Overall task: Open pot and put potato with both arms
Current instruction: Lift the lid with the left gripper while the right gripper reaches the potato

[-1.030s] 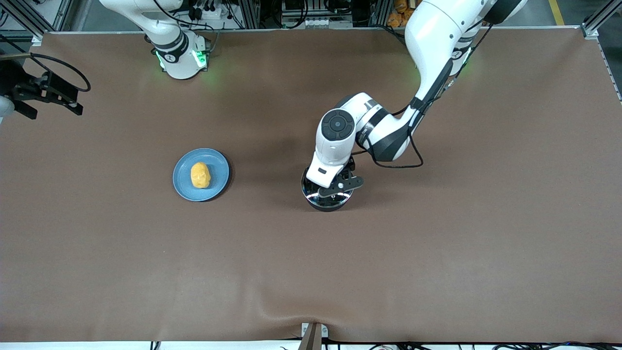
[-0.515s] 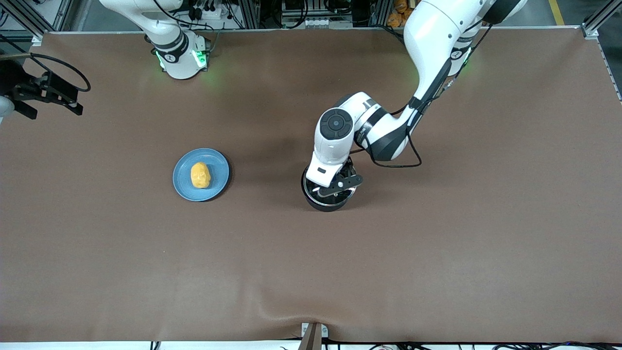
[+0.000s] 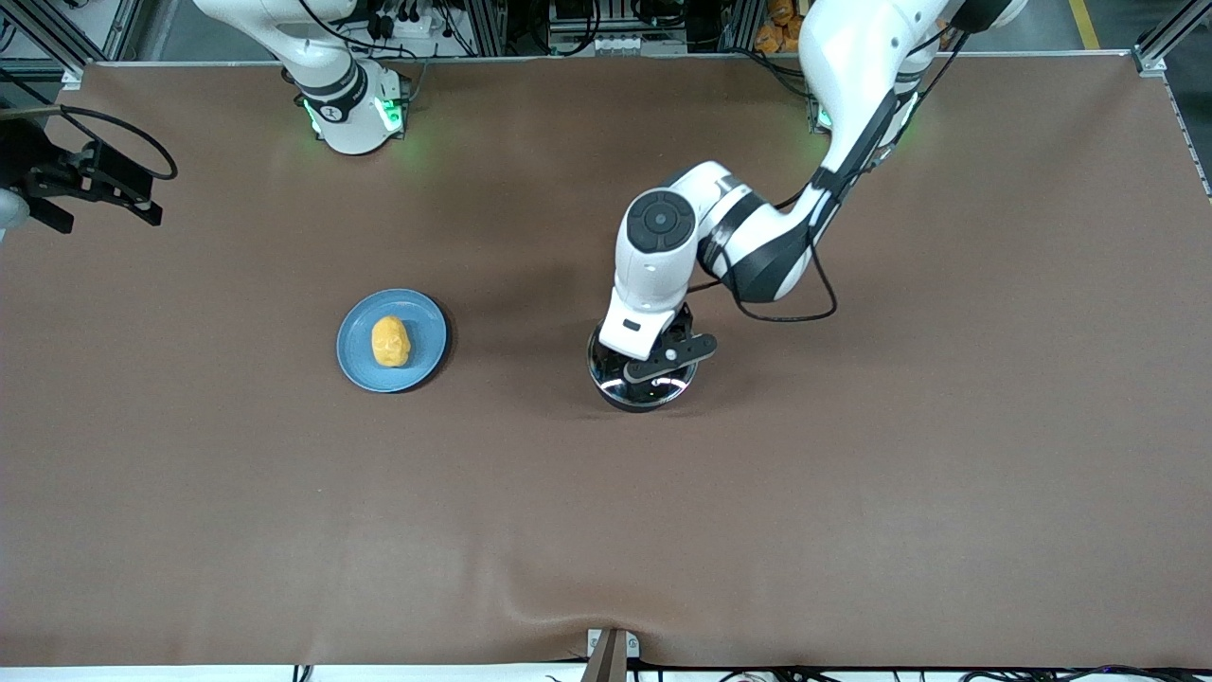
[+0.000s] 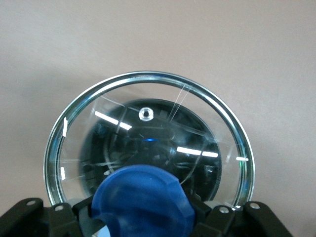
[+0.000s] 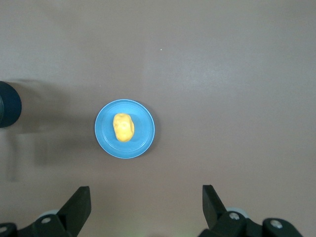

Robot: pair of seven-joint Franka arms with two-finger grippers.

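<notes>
The black pot stands mid-table, its handle hidden under the left arm. My left gripper is over it, shut on the blue knob of the glass lid. The lid's metal rim shows wider than the dark pot seen through the glass, so the lid sits a little above the pot. The yellow-orange potato lies on a light-blue plate toward the right arm's end; it also shows in the right wrist view. My right gripper is open and empty, high above the plate.
The brown table mat is bare around the plate and the pot. The right arm's hand hangs at the edge of the front view and waits. A dark round shape shows at the edge of the right wrist view.
The left arm has risen slightly and shifted a little toward its own end of the table, with the lid knob in its grip. The right arm, plate and potato have not moved.
</notes>
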